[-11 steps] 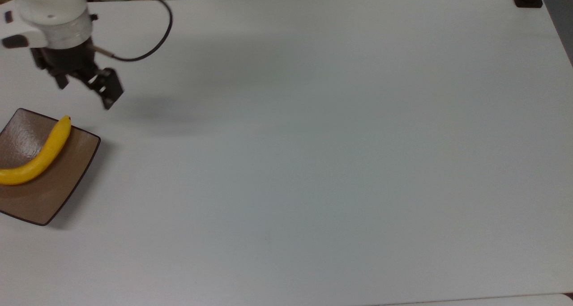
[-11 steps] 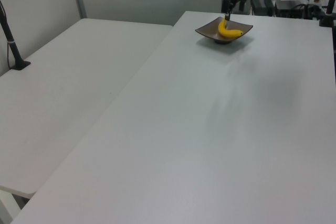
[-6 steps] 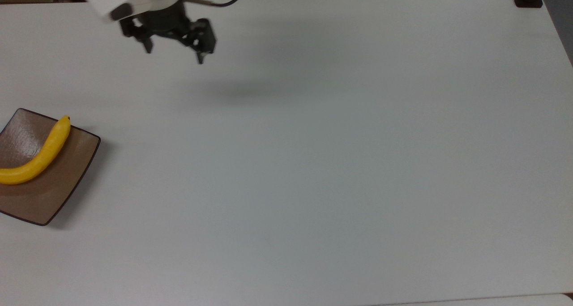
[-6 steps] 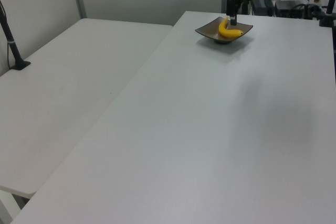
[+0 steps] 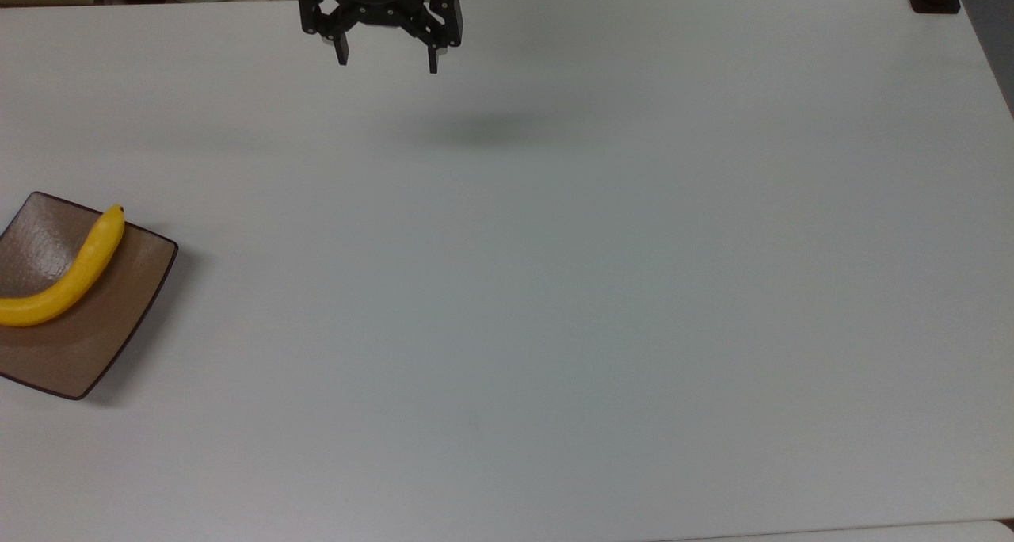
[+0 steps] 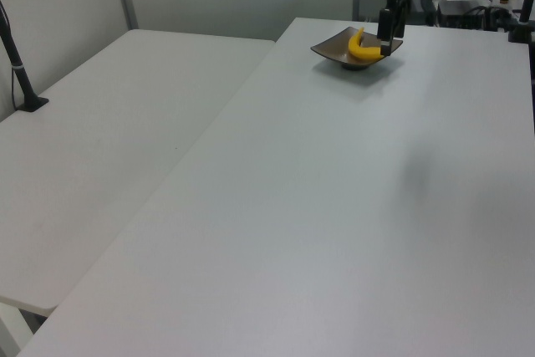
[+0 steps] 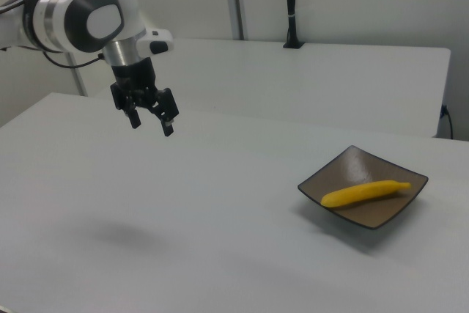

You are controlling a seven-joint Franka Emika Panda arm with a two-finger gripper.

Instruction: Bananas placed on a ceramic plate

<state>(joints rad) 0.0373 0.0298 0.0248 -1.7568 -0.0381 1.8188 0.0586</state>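
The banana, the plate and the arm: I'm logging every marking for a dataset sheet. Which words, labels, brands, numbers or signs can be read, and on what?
None can be read.
Banana: plain yellow, no sticker.
Ceramic plate: plain brown, no mark.
Pincer and white arm: no legible lettering.
Table: bare white, no writing.

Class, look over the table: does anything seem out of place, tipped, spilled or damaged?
Nothing stands out. The banana lies whole on the plate, which sits flat on the table with nothing spilled around it. The gripper hangs open in the air, apart from both.
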